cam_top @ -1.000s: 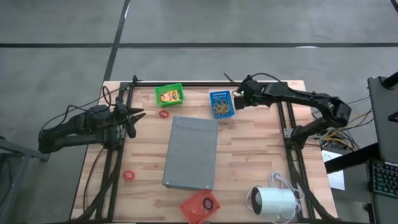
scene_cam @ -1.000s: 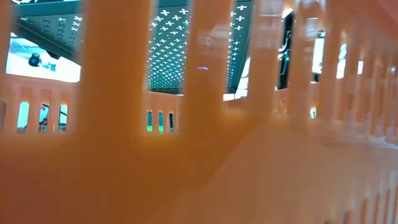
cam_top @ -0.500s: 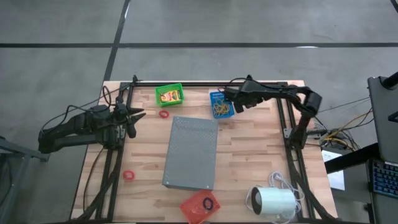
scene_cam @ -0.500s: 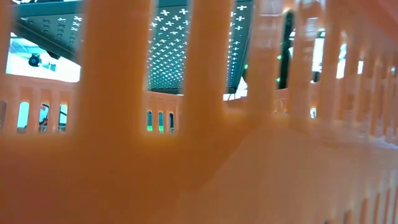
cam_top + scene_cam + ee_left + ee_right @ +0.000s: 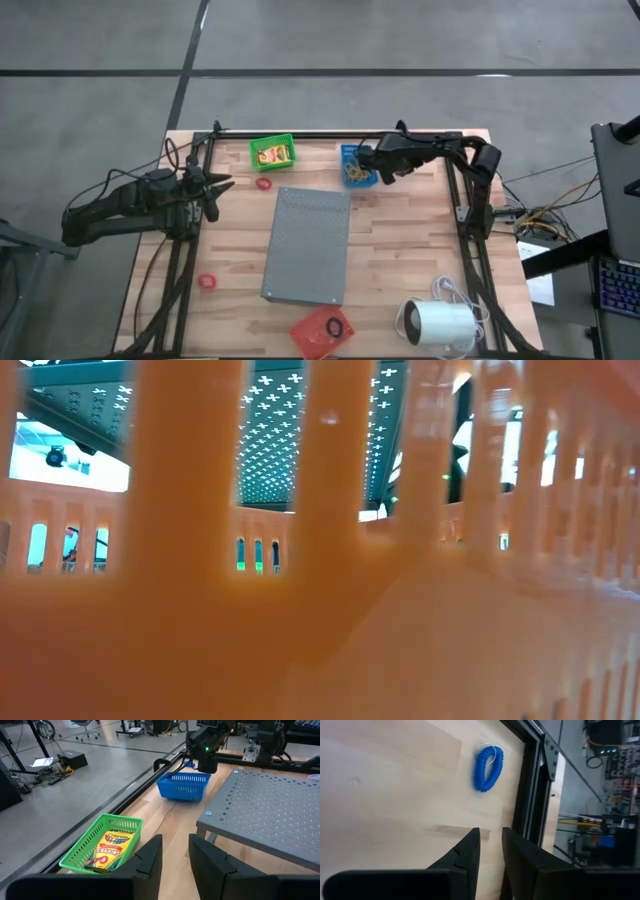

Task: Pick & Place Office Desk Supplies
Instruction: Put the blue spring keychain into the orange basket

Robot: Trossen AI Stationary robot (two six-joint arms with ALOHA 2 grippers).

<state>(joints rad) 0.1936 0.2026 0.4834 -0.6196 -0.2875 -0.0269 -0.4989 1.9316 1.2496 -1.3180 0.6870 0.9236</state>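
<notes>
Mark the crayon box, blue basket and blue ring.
crayon box (image 5: pixel 111 849): left wrist view, its printed front.
blue basket (image 5: pixel 184 786): left wrist view, its near wall.
blue ring (image 5: pixel 488 768): right wrist view, its coiled band.

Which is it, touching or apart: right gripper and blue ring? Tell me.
Apart. The right wrist view shows bare table between the blue ring and the right gripper.

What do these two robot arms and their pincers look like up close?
Both are slim dark jointed arms with thin black cables trailing along them. The left gripper ends in two flat, matt black, angular fingers; the right gripper has the same black pair. A small green light glows on the right arm's wrist.
</notes>
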